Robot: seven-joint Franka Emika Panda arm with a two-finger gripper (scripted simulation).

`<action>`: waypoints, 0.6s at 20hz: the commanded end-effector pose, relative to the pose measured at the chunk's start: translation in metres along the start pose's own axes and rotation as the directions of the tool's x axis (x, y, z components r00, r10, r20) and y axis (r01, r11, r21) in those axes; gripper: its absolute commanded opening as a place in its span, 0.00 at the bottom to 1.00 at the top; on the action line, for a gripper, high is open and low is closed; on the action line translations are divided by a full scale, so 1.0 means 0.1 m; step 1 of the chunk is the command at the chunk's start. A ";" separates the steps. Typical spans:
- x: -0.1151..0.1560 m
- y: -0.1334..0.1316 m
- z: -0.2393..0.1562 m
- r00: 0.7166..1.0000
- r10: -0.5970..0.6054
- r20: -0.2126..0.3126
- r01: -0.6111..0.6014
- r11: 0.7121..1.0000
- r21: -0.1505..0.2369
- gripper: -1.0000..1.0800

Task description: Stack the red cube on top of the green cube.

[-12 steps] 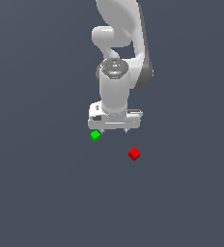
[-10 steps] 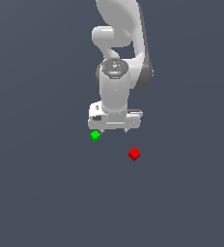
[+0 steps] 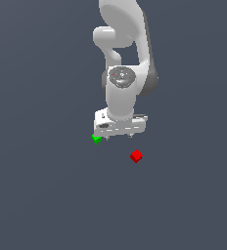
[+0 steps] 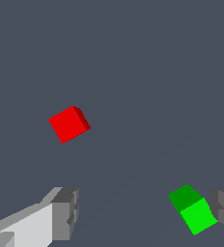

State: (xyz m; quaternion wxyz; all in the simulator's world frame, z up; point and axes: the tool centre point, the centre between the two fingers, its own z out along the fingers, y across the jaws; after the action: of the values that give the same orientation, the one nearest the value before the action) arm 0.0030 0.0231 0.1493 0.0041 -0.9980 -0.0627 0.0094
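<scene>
The white robot gripper, jaws spread and empty, hovers nearer the small bright green cube. It looks like the approach step: next it must shift toward four o'clock onto the small bright red cube.

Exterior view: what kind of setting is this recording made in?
A bare simulated workspace, not a real room: a flat, featureless grey floor, a smooth-rendered white arm with its gripper open, and only two props, the red cube and the green cube.
</scene>
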 end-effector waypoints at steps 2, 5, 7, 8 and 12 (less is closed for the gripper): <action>0.10 -0.12 0.13 0.997 -0.081 -0.002 0.081 0.997 -0.001 0.96; 0.20 -0.27 0.28 0.984 -0.176 -0.005 0.176 0.984 -0.004 0.96; 0.27 -0.38 0.39 0.969 -0.245 -0.007 0.245 0.969 -0.006 0.96; 0.30 -0.44 0.44 0.961 -0.277 -0.008 0.277 0.961 -0.007 0.96; 0.38 -0.63 0.61 0.924 -0.382 -0.010 0.382 0.924 -0.011 0.96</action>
State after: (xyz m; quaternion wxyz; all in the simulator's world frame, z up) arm 0.0298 0.0834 0.0940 0.0022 -0.9719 -0.2353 0.0033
